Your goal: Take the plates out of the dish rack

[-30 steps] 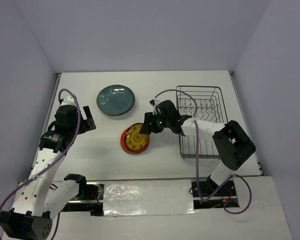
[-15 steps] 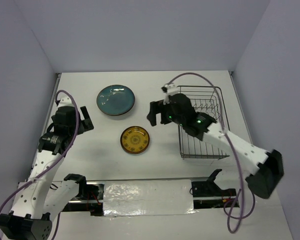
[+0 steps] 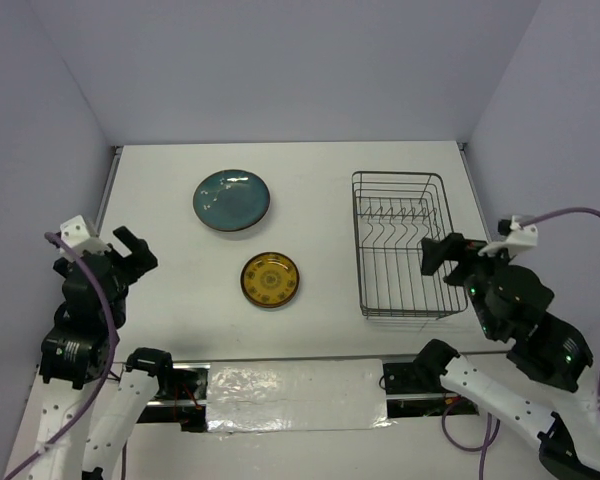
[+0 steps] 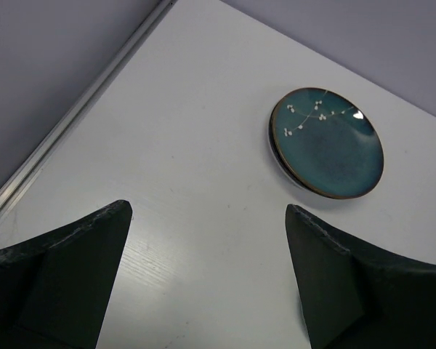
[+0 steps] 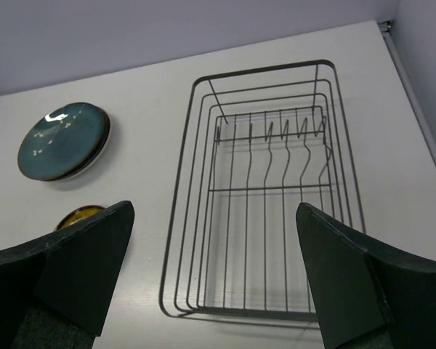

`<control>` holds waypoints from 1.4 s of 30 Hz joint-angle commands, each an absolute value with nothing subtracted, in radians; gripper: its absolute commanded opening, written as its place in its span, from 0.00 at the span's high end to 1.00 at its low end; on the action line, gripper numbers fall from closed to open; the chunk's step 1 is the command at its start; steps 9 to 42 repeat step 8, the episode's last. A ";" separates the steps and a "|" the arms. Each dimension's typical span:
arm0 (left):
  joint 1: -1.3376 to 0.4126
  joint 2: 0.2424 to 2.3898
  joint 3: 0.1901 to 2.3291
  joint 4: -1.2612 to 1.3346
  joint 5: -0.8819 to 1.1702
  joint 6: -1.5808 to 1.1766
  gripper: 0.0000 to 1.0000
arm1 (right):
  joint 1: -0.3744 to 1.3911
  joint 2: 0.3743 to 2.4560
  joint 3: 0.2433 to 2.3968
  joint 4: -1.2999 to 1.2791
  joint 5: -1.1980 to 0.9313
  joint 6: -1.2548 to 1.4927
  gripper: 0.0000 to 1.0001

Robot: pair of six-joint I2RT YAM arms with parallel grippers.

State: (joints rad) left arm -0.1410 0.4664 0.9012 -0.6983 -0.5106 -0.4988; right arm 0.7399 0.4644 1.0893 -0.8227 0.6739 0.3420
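The left claw point(image 4: 207, 214) and right claw point(image 5: 214, 211) are held wide open, gripping nothing. The teal plate point(image 3: 231, 199) and yellow plate point(image 3: 270, 279) are laid on the surface point(image 3: 320, 180), left of the rack point(image 3: 398, 174).

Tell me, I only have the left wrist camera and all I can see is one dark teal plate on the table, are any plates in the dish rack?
Observer: No. The dish rack holds no plates.
Operator: Any other plate out?
Observer: Yes, a small yellow-brown plate lies flat, nearer the arms than the dark teal plate and apart from it.
Operator: And the other arm?
Observer: The right gripper is open and holds nothing. In the top view it is by the rack's right side.
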 commanded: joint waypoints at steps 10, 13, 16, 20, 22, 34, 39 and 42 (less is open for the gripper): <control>-0.143 0.423 0.902 -0.669 -0.485 -0.492 0.00 | 0.741 0.258 1.123 -1.029 0.753 0.387 0.00; -0.143 0.423 0.902 -0.669 -0.485 -0.492 0.00 | 0.741 0.258 1.123 -1.029 0.753 0.387 0.00; -0.143 0.423 0.902 -0.669 -0.485 -0.492 0.00 | 0.741 0.258 1.123 -1.029 0.753 0.387 0.00; -0.143 0.423 0.902 -0.669 -0.485 -0.492 0.00 | 0.741 0.258 1.123 -1.029 0.753 0.387 0.00; -0.143 0.423 0.902 -0.669 -0.485 -0.492 0.00 | 0.741 0.258 1.123 -1.029 0.753 0.387 0.00; -0.143 0.423 0.902 -0.669 -0.485 -0.492 0.00 | 0.741 0.258 1.123 -1.029 0.753 0.387 0.00; -0.143 0.423 0.902 -0.669 -0.485 -0.492 0.00 | 0.741 0.258 1.123 -1.029 0.753 0.387 0.00; -0.143 0.423 0.902 -0.669 -0.485 -0.492 0.00 | 0.741 0.258 1.123 -1.029 0.753 0.387 0.00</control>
